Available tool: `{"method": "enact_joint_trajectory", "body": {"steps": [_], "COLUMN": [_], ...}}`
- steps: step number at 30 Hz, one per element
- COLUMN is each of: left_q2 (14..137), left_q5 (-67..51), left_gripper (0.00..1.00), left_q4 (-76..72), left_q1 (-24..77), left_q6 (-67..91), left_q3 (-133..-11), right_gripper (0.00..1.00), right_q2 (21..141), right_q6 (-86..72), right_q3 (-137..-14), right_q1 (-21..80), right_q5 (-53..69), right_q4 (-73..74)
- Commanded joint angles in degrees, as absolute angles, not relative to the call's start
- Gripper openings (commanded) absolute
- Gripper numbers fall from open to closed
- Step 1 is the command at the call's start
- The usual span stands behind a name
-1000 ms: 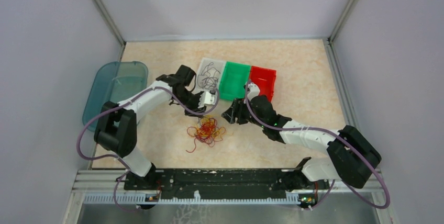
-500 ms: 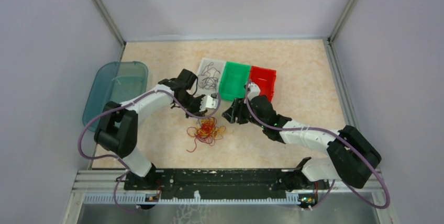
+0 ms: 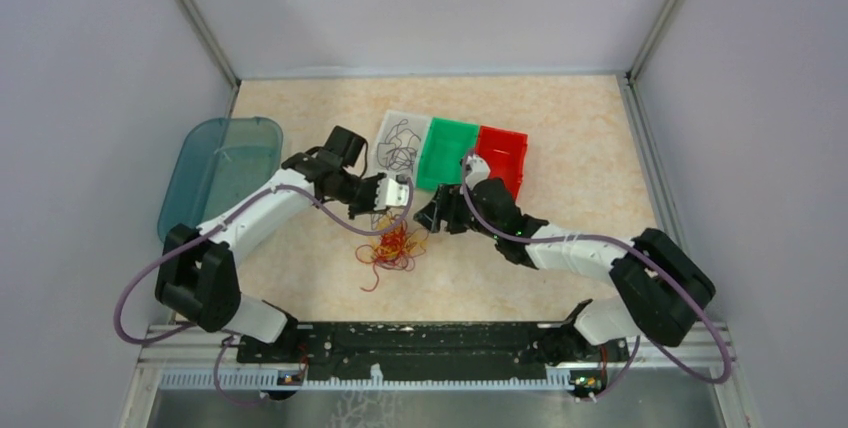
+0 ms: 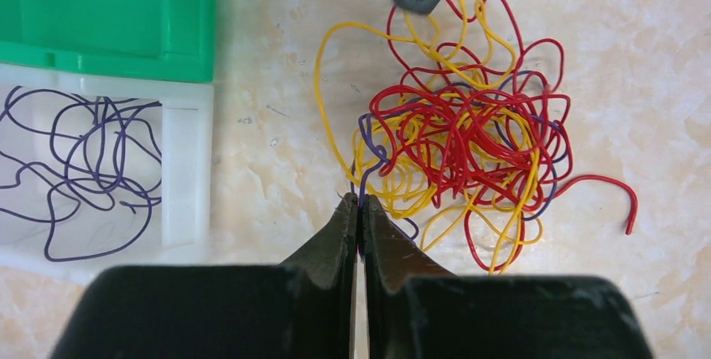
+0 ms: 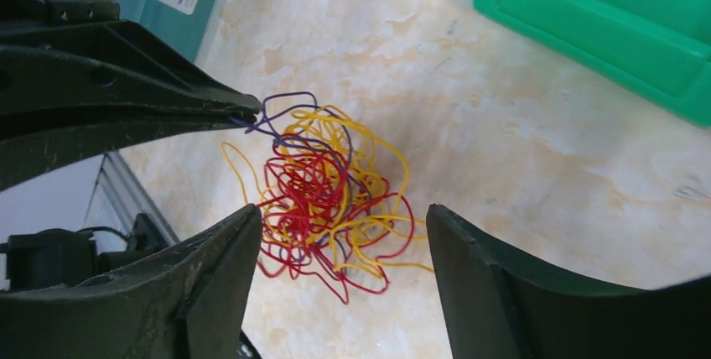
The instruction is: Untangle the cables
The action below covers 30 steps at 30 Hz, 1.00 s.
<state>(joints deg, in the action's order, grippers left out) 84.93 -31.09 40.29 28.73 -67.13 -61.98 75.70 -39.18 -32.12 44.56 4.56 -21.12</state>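
A tangle of red, yellow and purple cables (image 3: 395, 246) lies on the table in front of the bins; it also shows in the left wrist view (image 4: 461, 137) and the right wrist view (image 5: 327, 191). My left gripper (image 4: 359, 201) is shut on a purple cable (image 4: 369, 137) at the tangle's left edge. My right gripper (image 5: 339, 221) is open and empty, its jaws on either side of the tangle, just right of it in the top view (image 3: 432, 216). Loose purple cables (image 4: 75, 166) lie in the white bin (image 3: 401, 140).
A green bin (image 3: 448, 153) and a red bin (image 3: 503, 156) stand beside the white bin at the back. A teal bin stands at the left edge. Grey walls enclose the table.
My left gripper has moved up with the purple cable, dragging the tangle upward and stretching it. My right gripper has shifted slightly left toward the tangle.
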Motion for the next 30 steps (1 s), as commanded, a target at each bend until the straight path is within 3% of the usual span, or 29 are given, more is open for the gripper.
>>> {"method": "enact_joint_trajectory", "body": {"steps": [1, 9, 19, 30], "left_q2": [82.5, 79.2, 74.9, 74.6], "left_q5": [-32.3, -35.6, -33.8, -34.0], "left_gripper": [0.08, 0.07, 0.03, 0.03], "left_q4": [42.5, 47.2, 46.0, 47.8], "left_q1": [29.3, 30.0, 32.7, 36.9], "left_q6": [-68.0, -60.7, -39.0, -33.6], "left_q3": [-60.1, -68.1, -79.0, -84.5], "right_gripper": [0.74, 0.78, 0.79, 0.77], "right_q2": [82.3, 81.9, 62.4, 61.0], "right_q6": [-40.6, -34.1, -18.0, -9.9], "right_q3": [-37.0, -39.6, -32.7, -36.1], "right_q1": [44.6, 48.9, 52.1, 54.5], "right_q5": [11.3, 6.3, -6.2, -4.1], "right_q4": [-28.8, -29.0, -31.4, -30.3]}}
